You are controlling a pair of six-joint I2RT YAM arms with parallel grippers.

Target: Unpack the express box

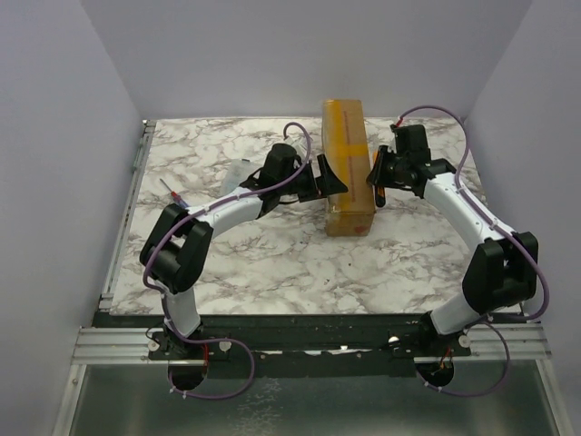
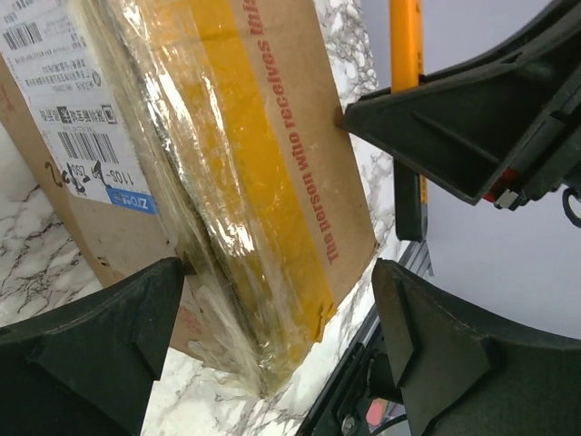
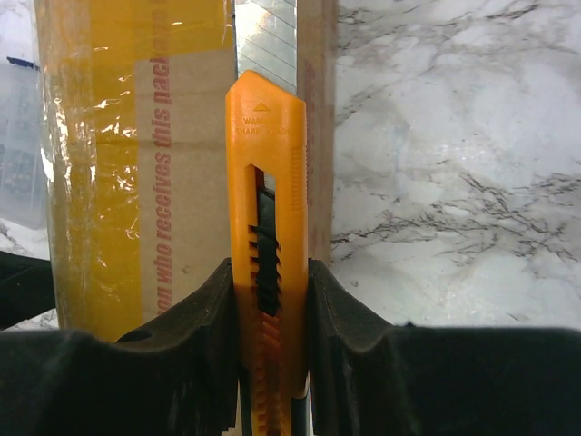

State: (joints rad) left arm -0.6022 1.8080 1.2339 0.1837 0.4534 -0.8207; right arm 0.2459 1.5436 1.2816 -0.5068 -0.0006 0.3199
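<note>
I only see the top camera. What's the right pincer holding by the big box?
Observer: The right pincer is shut on an orange utility knife, blade out.
Operator: Is the blade on the box?
Observer: The blade lies along the express box near its edge; cutting or not, I can't tell.
Operator: And the left pincer?
Observer: The left pincer is open, facing the box's taped corner.

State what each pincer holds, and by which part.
Right pincer: the orange plastic utility knife, clamped by its handle. Left pincer: open at the long brown cardboard box, apparently holding nothing.
</note>
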